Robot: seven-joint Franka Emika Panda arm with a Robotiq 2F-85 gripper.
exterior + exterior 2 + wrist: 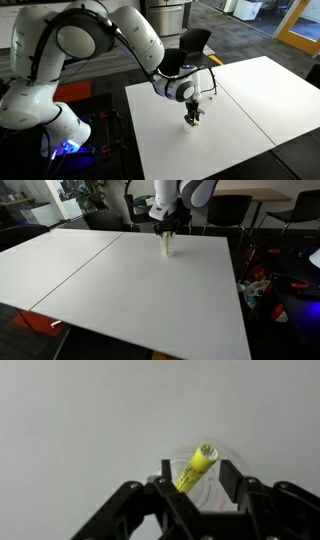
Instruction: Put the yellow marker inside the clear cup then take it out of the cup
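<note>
The yellow marker (196, 467) stands tilted inside the clear cup (214, 488) on the white table. In the wrist view the cup's faint round rim circles the marker. My gripper (198, 478) is right above the cup with one finger on each side of the marker. The fingers are apart and there is a gap to the marker, so the gripper is open. In both exterior views the gripper (194, 110) (166, 230) hangs straight over the cup (193, 121) (167, 248), and the marker (166, 245) shows as a yellow streak in the cup.
The white table (230, 120) (110, 280) is made of two tops with a seam between them. Dark office chairs (225, 210) stand behind its far edge. A chair (195, 42) stands at the table's corner.
</note>
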